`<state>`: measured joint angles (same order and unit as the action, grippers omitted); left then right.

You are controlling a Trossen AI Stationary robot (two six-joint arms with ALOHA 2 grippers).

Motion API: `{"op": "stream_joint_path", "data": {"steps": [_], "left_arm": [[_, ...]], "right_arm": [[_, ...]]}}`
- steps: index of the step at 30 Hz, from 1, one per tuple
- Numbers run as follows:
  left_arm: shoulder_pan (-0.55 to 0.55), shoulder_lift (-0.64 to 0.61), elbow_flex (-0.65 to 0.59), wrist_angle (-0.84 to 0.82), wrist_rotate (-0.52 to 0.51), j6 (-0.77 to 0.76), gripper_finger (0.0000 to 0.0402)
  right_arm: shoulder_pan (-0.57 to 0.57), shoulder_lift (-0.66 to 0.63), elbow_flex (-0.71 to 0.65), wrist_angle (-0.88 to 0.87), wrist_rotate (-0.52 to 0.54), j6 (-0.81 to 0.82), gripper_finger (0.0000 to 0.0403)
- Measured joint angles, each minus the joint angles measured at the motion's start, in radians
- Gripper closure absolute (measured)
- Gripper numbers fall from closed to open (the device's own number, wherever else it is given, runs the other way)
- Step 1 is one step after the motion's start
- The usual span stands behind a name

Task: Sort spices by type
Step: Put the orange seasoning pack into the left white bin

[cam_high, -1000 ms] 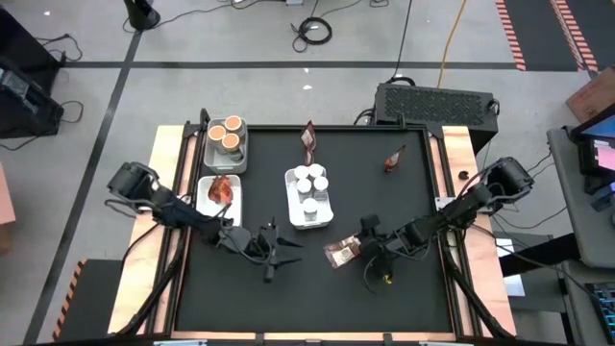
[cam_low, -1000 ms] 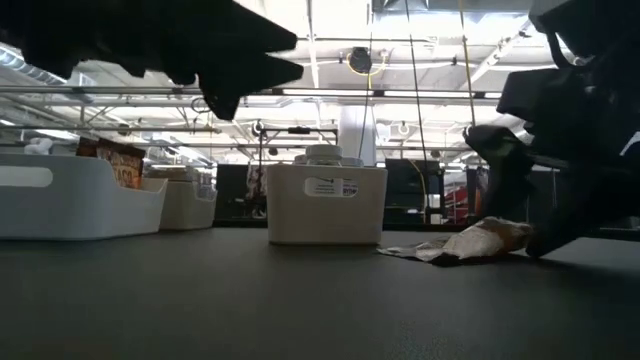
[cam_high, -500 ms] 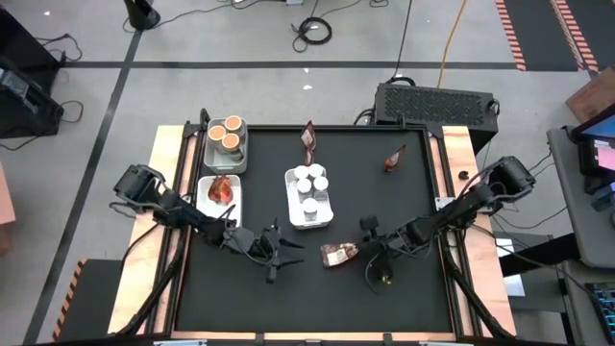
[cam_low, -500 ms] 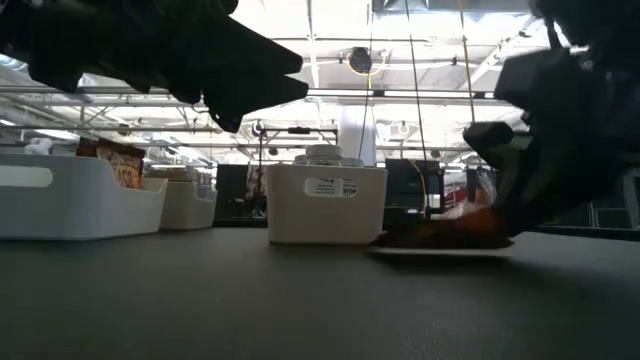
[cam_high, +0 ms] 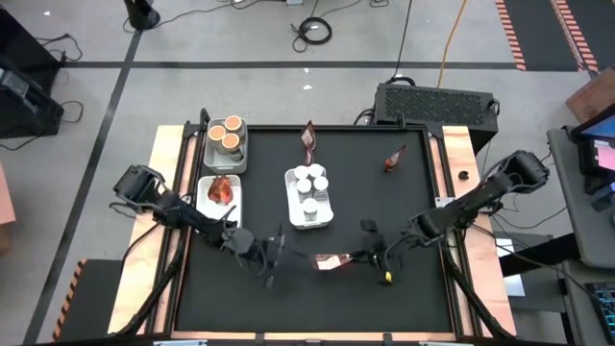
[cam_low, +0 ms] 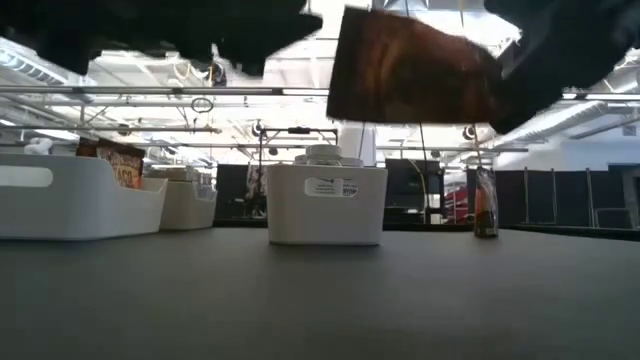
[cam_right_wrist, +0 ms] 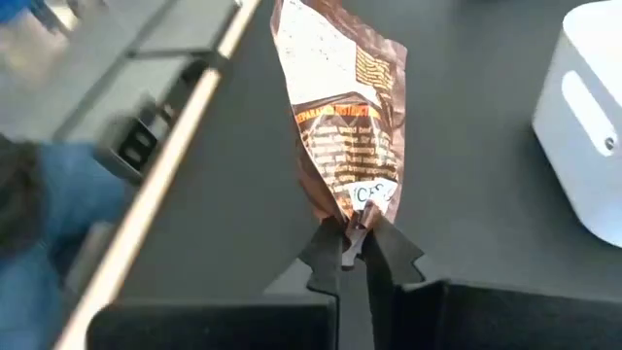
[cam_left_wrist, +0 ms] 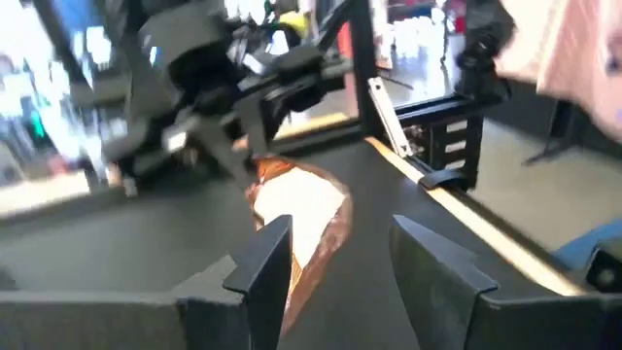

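A reddish-brown crinkly packet [cam_high: 332, 261] hangs above the table's near middle, with my right gripper [cam_high: 357, 258] shut on it. The low view shows the packet [cam_low: 410, 68] well above the tabletop. My left gripper [cam_high: 279, 248] stands open just left of it, pointing level at the packet [cam_left_wrist: 296, 209] with nothing between its fingers. A white tray [cam_high: 308, 195] at mid-table holds white-capped jars. At the far left, one tray [cam_high: 227, 142] holds orange-topped tubs and another tray [cam_high: 220, 192] holds a packet. Two loose packets [cam_high: 308, 139] [cam_high: 394, 159] rest near the far edge. My right gripper pinches the packet's sealed end edge [cam_right_wrist: 362, 216] between its two fingertips. The fingers come from the table's right, slanting a little downward, in line with the packet's length. The packet juts out ahead of the fingers toward my left gripper, lifted clear of the table.
The jar tray [cam_low: 325, 205] stands just beyond the held packet. Bare black tabletop [cam_high: 404, 211] lies to the right of the jar tray and along the near edge. A loose packet [cam_low: 485, 215] stands upright far back on the right.
My right gripper has shut on the end of the packet that lay on the table and risen with it, rolling its wrist. The packet has gone from lying flat to hanging clear of the table, slightly nearer my left gripper. My left gripper has rolled in place.
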<state>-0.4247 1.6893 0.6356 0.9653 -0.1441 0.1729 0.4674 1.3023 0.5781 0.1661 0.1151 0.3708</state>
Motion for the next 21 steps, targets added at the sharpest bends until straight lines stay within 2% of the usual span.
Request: {"op": "stream_joint_path", "data": {"steps": [2, 5, 18, 21], "left_arm": [[-0.007, 0.0, 0.011, -0.001, 0.0, 0.127, 0.0226], [-0.01, 0.0, 0.031, -0.001, 0.0, 0.204, 0.0226], [0.006, 0.0, 0.049, -0.003, -0.013, 0.203, 0.0226], [0.007, 0.0, 0.05, -0.003, -0.013, 0.203, 0.0226]], "right_arm": [[0.0, -0.013, 0.0, 0.023, -0.017, 0.031, 0.0403], [0.005, -0.021, 0.0, 0.054, -0.017, 0.047, 0.0403], [-0.008, -0.021, 0.001, 0.171, -0.002, 0.009, 0.0402], [-0.016, -0.021, 0.001, 0.176, 0.033, 0.007, 0.0402]]}}
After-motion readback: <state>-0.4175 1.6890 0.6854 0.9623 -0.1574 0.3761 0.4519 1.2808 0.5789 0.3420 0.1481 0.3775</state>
